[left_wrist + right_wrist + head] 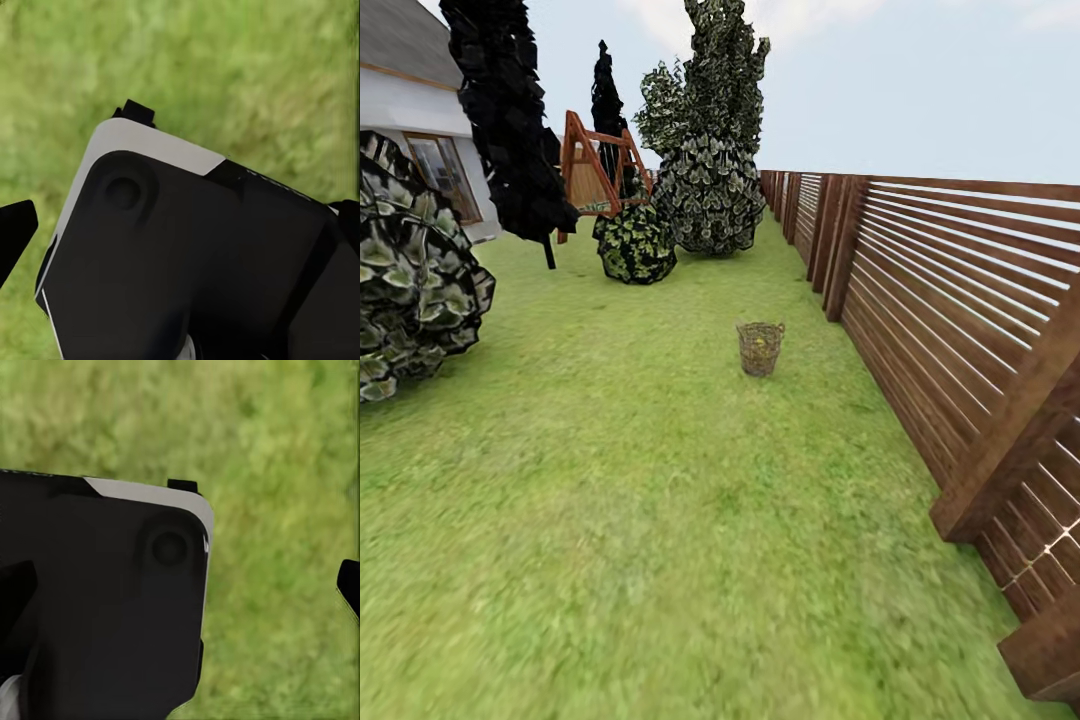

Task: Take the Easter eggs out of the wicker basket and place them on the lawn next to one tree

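I'm looking down a long strip of short, mottled green lawn (610, 480) with a brown horizontal-slat wooden fence (960, 300) running along its right edge. The round brown-tan open-weave wicker basket (760, 348) stands upright on the grass well ahead, near the fence but apart from it. There's something yellowish inside, too small to call. A round leafy bush (410, 270) sits at the left edge, more bushes (635, 243) and a dark-canopied tree (510, 120) at the far end by the white house (410, 110). Both wrist cams show blurry grass behind dark robot housing (195, 262), and I can't tell either gripper's opening.
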Motion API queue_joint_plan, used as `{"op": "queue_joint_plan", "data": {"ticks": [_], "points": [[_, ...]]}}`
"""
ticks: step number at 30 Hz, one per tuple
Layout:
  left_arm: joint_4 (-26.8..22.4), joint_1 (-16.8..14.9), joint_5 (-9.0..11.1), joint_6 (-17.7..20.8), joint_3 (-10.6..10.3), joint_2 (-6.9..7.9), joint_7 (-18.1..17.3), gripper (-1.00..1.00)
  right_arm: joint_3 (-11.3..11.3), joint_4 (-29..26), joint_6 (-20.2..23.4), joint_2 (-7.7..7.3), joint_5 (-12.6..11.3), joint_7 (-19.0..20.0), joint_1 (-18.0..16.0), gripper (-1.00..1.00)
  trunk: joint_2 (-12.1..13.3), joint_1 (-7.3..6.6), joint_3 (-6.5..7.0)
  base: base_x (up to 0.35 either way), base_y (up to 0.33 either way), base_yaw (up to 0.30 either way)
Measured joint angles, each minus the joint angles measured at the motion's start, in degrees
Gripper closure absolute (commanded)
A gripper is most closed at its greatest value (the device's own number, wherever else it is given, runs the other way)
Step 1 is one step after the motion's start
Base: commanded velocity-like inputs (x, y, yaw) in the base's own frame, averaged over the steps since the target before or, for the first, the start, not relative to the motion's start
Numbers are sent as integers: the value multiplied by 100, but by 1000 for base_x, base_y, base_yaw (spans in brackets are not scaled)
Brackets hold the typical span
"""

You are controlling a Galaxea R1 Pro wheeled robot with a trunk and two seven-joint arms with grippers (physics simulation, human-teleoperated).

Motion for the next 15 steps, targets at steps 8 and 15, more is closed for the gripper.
{"op": "queue_joint_plan", "data": {"ticks": [8, 15], "points": [[-20, 0, 0, 0, 3, -4, 0, -100, 0, 0, 0, 0, -5, 0, -2, -100, 0, 0, 0, 333, 0, 0], [-20, 0, 0, 0, 3, -4, 0, -100, 1, 0, 4, 48, 10, 34, 0, -100, 0, 0, 0, 333, 0, 0]]}}
